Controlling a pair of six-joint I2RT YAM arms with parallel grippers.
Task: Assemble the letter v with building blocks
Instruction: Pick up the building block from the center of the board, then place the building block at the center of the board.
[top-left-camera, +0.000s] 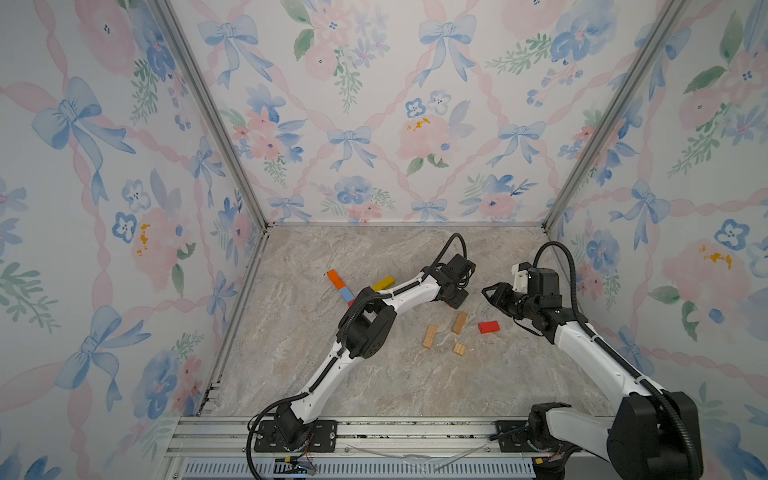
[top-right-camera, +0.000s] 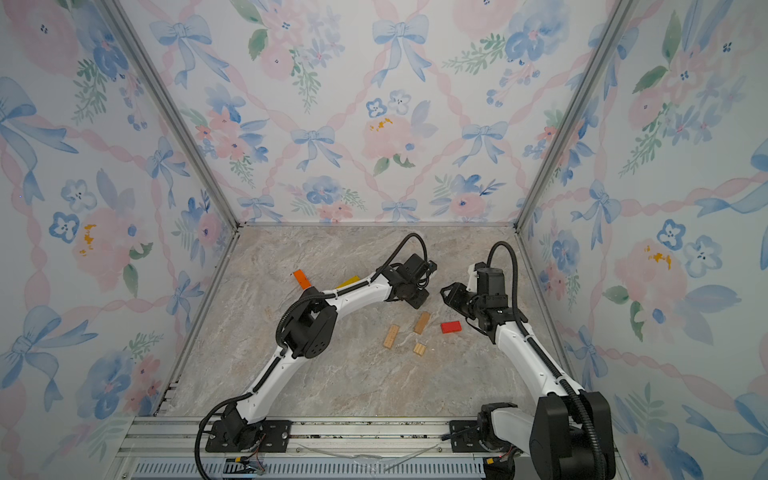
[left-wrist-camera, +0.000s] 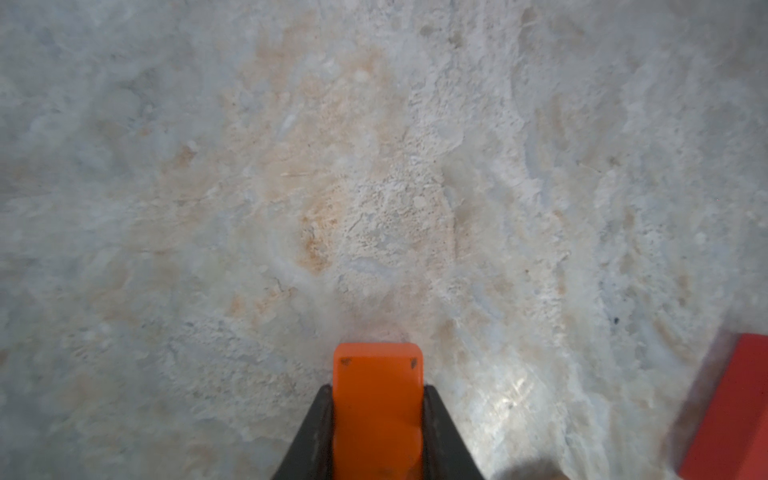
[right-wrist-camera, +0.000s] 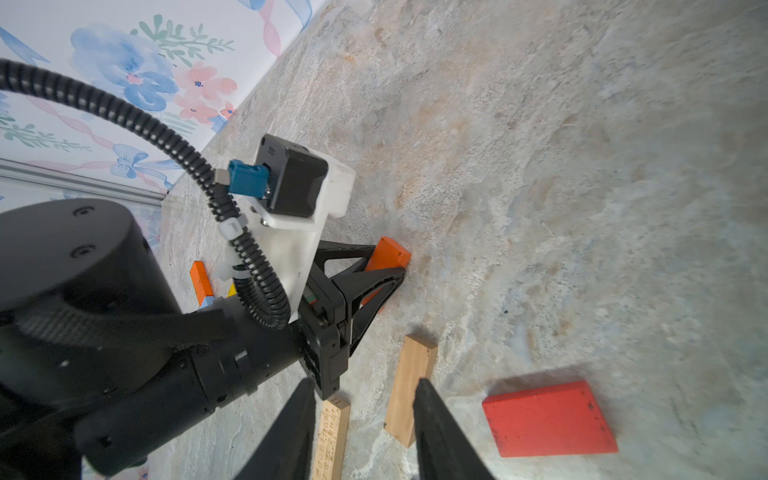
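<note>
Near the red block, the left gripper pinches an orange block, which likely next needs lifting toward the V; the right gripper hangs spread, empty.

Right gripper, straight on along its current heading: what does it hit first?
Probably the left gripper, closed on an orange block: in both top views the right gripper points at it across a short gap. If pitched down, the tan block between its fingers in its wrist view comes first; depth unclear.
</note>
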